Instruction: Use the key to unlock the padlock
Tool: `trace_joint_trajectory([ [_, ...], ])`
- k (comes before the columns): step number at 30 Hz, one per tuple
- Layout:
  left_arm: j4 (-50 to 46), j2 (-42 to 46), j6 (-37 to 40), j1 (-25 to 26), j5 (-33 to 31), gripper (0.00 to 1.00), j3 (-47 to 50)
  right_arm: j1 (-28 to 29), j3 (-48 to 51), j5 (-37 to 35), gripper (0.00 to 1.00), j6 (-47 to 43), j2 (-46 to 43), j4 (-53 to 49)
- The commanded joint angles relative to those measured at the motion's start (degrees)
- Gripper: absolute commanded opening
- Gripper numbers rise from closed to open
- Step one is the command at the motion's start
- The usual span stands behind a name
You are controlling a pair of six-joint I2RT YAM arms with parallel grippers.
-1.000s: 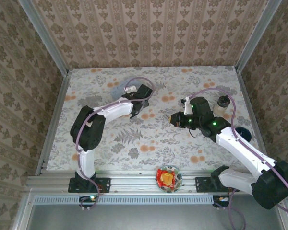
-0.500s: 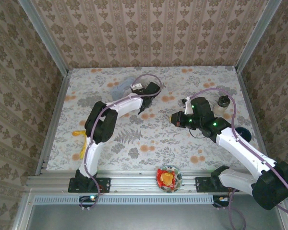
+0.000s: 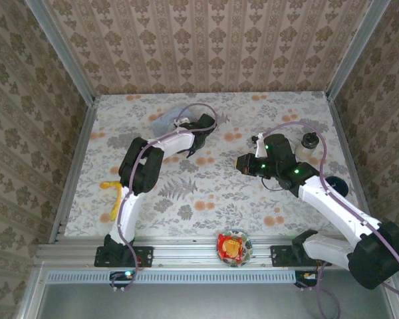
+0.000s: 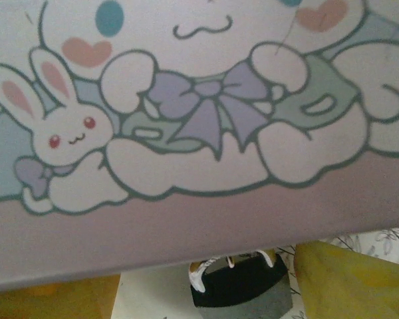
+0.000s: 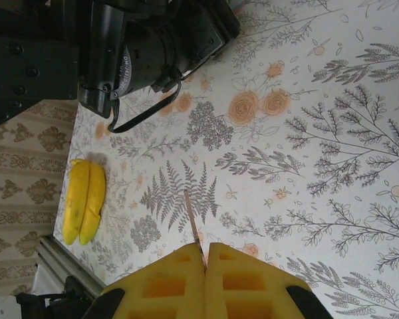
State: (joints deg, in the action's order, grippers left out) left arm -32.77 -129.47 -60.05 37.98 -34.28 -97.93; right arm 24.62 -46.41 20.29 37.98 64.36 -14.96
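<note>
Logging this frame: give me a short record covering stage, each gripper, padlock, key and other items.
stage: key held, not yet at the padlock
right gripper: shut on key, which sticks out past the fingertips
left gripper: open, one finger on each side of padlock
padlock: black body, silvery shackle, at the edge of the tin
other items: banana, bottle, bowl

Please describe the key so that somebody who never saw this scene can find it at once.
On the flower-printed table, find the right arm's gripper with two yellow pads. The key, a thin straight pale metal sliver, sticks out from the seam between them. Unlike the printed stems behind it, it is bare and perfectly straight.
</note>
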Motion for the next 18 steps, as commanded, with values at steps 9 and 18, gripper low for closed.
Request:
trace_joint_trajectory([
  [9,1.5,-2.3,0.4,-1.5,1.5,0.66,-1.2,-0.3,-0.8,2.4,0.0,0.9,2.4,2.7],
  [18,4.2,-1.8,1.6,-2.4,4.6,0.35,0.4,-0.4,0.4,2.4,0.0,1.0,1.6,3.3],
])
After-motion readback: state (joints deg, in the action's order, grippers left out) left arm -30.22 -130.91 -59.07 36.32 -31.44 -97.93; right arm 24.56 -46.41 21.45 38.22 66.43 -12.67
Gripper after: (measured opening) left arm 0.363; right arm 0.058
